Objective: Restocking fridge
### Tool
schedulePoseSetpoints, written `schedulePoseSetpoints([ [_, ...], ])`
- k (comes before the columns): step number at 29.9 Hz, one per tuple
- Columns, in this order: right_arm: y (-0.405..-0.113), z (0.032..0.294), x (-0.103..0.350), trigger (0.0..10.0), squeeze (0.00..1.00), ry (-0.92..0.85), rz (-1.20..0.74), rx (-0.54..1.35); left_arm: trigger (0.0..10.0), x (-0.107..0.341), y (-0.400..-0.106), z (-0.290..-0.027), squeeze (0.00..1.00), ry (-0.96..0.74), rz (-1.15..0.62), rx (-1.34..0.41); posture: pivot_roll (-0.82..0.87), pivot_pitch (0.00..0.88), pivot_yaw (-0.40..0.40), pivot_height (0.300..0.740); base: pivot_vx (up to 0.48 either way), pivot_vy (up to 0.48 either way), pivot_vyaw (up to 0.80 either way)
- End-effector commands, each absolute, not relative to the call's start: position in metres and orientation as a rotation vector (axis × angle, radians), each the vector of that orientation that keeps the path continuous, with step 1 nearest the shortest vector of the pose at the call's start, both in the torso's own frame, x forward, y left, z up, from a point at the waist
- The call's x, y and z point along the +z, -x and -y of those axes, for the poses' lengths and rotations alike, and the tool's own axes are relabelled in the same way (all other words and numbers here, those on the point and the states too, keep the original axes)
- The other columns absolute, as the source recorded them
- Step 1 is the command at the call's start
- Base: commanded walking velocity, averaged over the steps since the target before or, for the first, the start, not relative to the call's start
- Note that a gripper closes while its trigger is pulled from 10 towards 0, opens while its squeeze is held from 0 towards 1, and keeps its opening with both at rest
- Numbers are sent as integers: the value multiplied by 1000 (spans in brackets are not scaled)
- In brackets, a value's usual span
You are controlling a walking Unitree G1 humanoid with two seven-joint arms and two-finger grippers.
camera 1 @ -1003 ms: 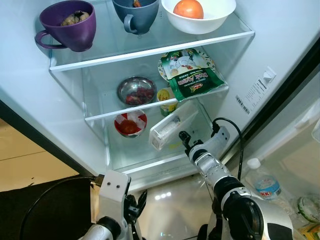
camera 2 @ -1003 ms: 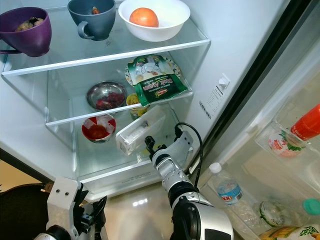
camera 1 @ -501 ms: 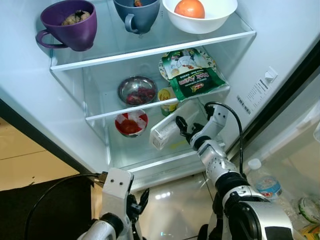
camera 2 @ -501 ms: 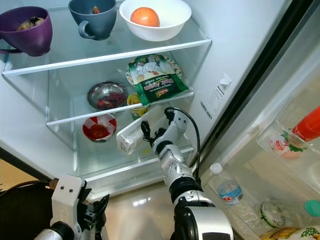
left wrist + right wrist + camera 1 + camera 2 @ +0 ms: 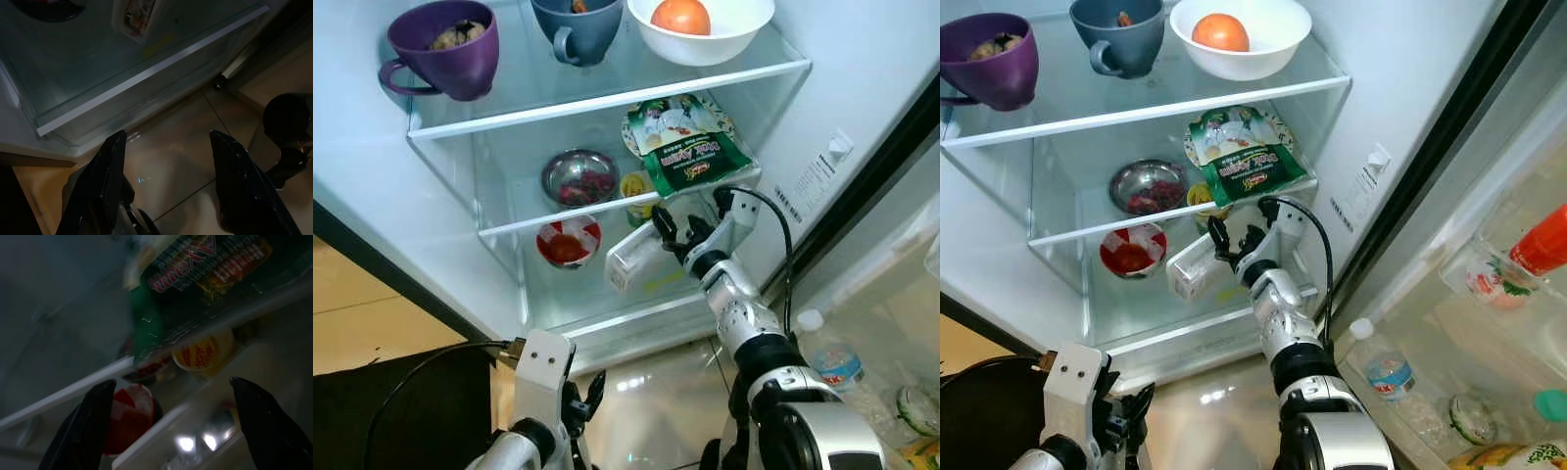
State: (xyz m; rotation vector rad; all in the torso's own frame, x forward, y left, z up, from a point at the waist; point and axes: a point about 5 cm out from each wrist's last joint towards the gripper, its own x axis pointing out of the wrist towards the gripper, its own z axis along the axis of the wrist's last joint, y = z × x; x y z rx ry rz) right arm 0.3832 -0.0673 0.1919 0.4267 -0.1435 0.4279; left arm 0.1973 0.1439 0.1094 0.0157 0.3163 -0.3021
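Clear box (image 5: 641,250) lying tilted, right pincer (image 5: 677,231) spread over it

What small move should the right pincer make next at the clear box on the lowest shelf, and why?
Probably ease forward and close on the clear box. The right pincer is open right at its raised end, and the box leans tilted on the bottom shelf, not yet lying flat.

Bright head views — dim wrist views
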Motion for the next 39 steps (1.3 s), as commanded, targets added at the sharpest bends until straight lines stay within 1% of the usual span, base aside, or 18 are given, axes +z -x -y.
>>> schedulePoseSetpoints([
  [1, -370, 55, 180, 10000, 0, -366, 124, 501, 10000, 102, -193, -144, 0, -7, -351, -304, 155, 360, 6, 497, 0, 0, 0],
  [2, -366, 52, 177, 10000, 0, -325, 124, 534, 10000, 102, -194, -144, 0, -6, -351, -305, 150, 361, 6, 497, 0, 0, 0],
  [3, -366, 52, 177, 10000, 0, -325, 124, 534, 10000, 102, -194, -144, 0, -6, -351, -305, 150, 361, 6, 497, 0, 0, 0],
  [6, -351, 40, 160, 10000, 0, -150, 99, 645, 10000, 102, -196, -143, 0, -4, -349, -308, 141, 362, 8, 497, 0, 0, 0],
  [9, -340, 33, 141, 10000, 0, -13, 50, 709, 10000, 102, -197, -142, 0, -2, -346, -311, 141, 362, 7, 497, 0, 0, 0],
  [14, -331, 21, 135, 10000, 0, -8, 23, 747, 10000, 102, -197, -142, 0, -1, -345, -312, 144, 362, 10, 497, 0, 0, 0],
  [15, -326, 10, 137, 10000, 0, -22, 27, 775, 10000, 102, -197, -142, 0, -3, -347, -313, 145, 362, 13, 497, 0, 0, 0],
  [16, -326, 10, 137, 10000, 0, -22, 27, 775, 10000, 102, -197, -142, 0, -3, -347, -313, 145, 362, 13, 497, 0, 0, 0],
  [18, -322, -1, 142, 10000, 0, -41, 40, 800, 10000, 102, -197, -141, 0, -4, -348, -315, 147, 362, 14, 497, 0, 0, 0],
  [20, -322, -2, 142, 10000, 0, -38, 42, 802, 10000, 102, -197, -141, 0, -4, -348, -315, 147, 362, 14, 497, 0, 0, 0],
  [24, -321, -23, 150, 10000, 0, -42, 79, 828, 10000, 102, -197, -141, 0, -5, -349, -313, 154, 363, 14, 497, 0, 0, 0],
  [30, -327, -31, 152, 10000, 0, -15, 73, 827, 10000, 102, -196, -141, 0, -6, -348, -309, 165, 368, 12, 497, 0, 0, 0],
  [39, -338, -33, 161, 10000, 0, 33, 115, 770, 10000, 103, -194, -145, 0, -14, -344, -280, 183, 375, 7, 497, 0, 0, 0],
])
